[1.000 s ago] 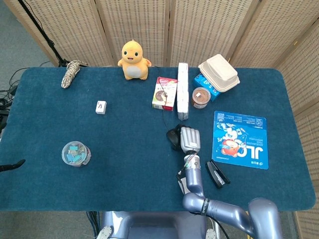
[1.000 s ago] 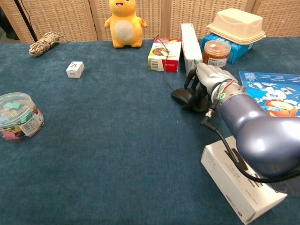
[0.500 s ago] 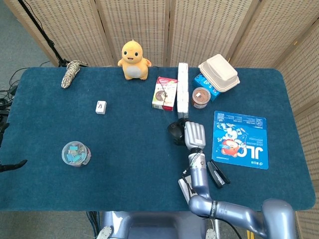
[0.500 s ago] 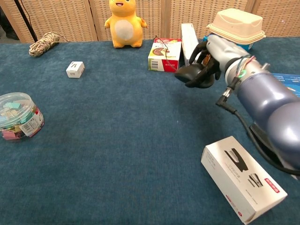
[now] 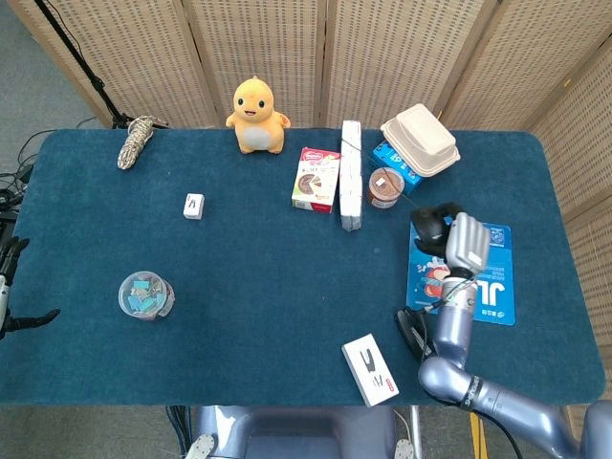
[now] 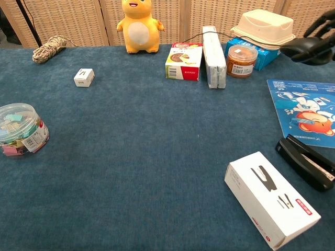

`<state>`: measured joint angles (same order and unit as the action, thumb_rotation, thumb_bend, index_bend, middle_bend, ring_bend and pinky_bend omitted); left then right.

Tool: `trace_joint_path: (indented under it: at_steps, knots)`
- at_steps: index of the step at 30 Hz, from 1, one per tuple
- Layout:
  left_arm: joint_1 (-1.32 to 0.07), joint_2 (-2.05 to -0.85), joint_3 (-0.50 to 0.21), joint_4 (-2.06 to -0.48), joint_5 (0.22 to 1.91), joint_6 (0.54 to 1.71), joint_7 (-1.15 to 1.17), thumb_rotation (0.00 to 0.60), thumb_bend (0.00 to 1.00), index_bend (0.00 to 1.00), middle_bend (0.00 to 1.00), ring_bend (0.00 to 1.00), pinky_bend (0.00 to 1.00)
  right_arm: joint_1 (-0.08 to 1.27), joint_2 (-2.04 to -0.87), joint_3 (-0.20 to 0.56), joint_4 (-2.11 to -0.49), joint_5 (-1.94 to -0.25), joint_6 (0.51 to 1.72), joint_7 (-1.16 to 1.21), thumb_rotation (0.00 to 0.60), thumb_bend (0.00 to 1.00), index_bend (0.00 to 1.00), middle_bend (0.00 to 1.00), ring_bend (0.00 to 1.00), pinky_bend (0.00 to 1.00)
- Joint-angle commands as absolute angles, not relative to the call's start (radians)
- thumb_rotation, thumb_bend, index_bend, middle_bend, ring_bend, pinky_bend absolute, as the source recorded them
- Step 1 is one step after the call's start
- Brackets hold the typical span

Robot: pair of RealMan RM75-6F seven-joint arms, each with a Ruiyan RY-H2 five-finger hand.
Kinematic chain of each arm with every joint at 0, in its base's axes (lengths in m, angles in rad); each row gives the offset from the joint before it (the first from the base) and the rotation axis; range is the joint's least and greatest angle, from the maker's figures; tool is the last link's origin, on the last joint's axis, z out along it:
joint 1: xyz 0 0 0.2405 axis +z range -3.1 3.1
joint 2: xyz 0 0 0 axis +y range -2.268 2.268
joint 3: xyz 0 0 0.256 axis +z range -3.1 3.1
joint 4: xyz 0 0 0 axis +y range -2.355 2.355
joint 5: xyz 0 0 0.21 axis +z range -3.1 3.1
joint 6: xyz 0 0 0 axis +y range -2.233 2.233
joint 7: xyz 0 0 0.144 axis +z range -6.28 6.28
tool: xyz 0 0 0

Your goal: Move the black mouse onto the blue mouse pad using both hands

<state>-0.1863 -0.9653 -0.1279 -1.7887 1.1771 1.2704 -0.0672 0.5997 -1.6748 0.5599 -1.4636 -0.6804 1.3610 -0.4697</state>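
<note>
My right hand (image 5: 466, 244) grips the black mouse (image 5: 432, 225) and holds it in the air over the upper left corner of the blue mouse pad (image 5: 478, 287). In the chest view the mouse (image 6: 306, 49) hangs at the top right edge, with dark fingers (image 6: 322, 23) curled over it and the pad (image 6: 306, 107) lying below. Its thin cable (image 6: 209, 34) arcs back over the boxes. My left hand (image 5: 11, 263) shows at the far left edge of the table, and its dark fingers are spread wide open.
A black stapler (image 6: 309, 162) and a white stapler box (image 6: 272, 204) lie near the front right. Snack boxes (image 6: 184, 61), a jar (image 6: 241, 58) and a lidded container (image 6: 264, 27) stand behind the pad. A clip tub (image 6: 21, 130) sits far left.
My right hand lifted the mouse off the table's middle and carried it right, over the pad's corner. The white box came into sight. The left hand edged further into view.
</note>
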Motion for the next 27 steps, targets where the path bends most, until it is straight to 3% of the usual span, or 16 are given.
trace_joint_path:
  at_steps: [1,7,13,27]
  knots:
    - [-0.188,-0.962,-0.126,-1.792,1.188,1.268,-0.070,0.600,0.00,0.00,0.00,0.00,0.00,0.572,-1.669,0.585,-1.397,-0.588,1.329,-0.449,0.600,0.63,0.53,0.52,0.50,0.61]
    - [-0.177,-0.941,-0.120,-1.798,1.222,1.270,-0.120,0.600,0.00,0.00,0.00,0.00,0.00,0.578,-1.705,0.594,-1.298,-0.493,1.294,-0.449,0.600,0.63,0.53,0.52,0.50,0.61]
    - [-0.175,-0.920,-0.116,-1.787,1.252,1.256,-0.185,0.600,0.00,0.00,0.00,0.00,0.00,0.589,-1.762,0.604,-1.240,-0.469,1.341,-0.433,0.600,0.63,0.53,0.52,0.50,0.61]
    - [-0.170,-0.902,-0.107,-1.760,1.296,1.246,-0.273,0.600,0.00,0.00,0.00,0.00,0.00,0.537,-1.854,0.561,-1.200,-0.539,1.461,-0.370,0.600,0.67,0.53,0.52,0.50,0.61]
